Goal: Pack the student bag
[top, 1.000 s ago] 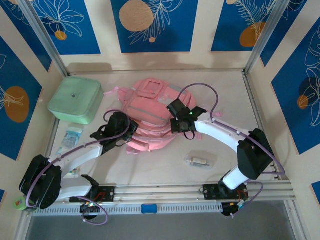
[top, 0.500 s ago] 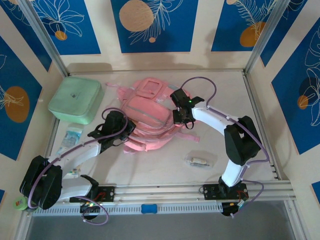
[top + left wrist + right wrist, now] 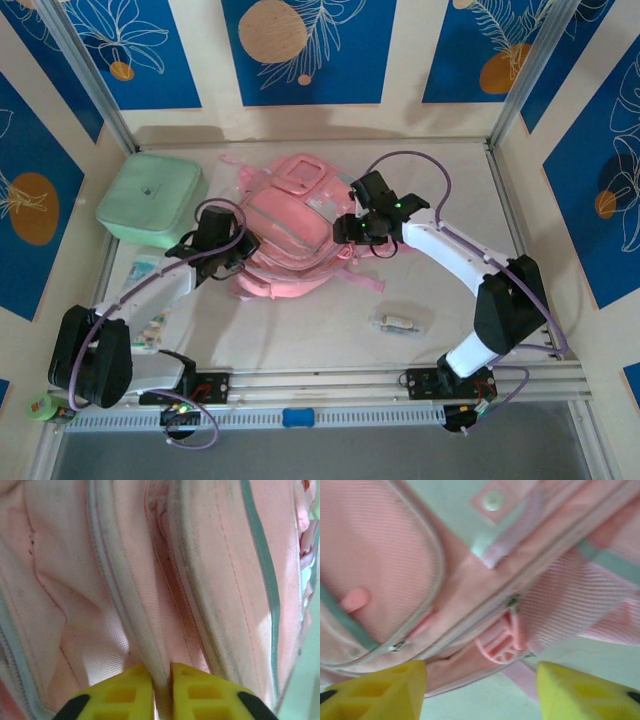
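From above, the large soft pink backpack (image 3: 290, 238) lies flat in the middle of the table (image 3: 450, 180). Both arms bend low and reach inward, the left gripper (image 3: 240, 250) covering its left edge and the right gripper (image 3: 352, 228) its right edge, with the jaws too small to read. The left wrist view is crowded by pink fabric (image 3: 215, 580), and the yellow fingers (image 3: 120, 697) are nearly closed, pinching what seems to be a piped seam (image 3: 125, 605) of the bag. In the blurred right wrist view the right gripper (image 3: 480, 677) stands spread wide and holds nothing, with the bag's (image 3: 390, 555) pink buckle (image 3: 502, 642) just beyond, between the tips.
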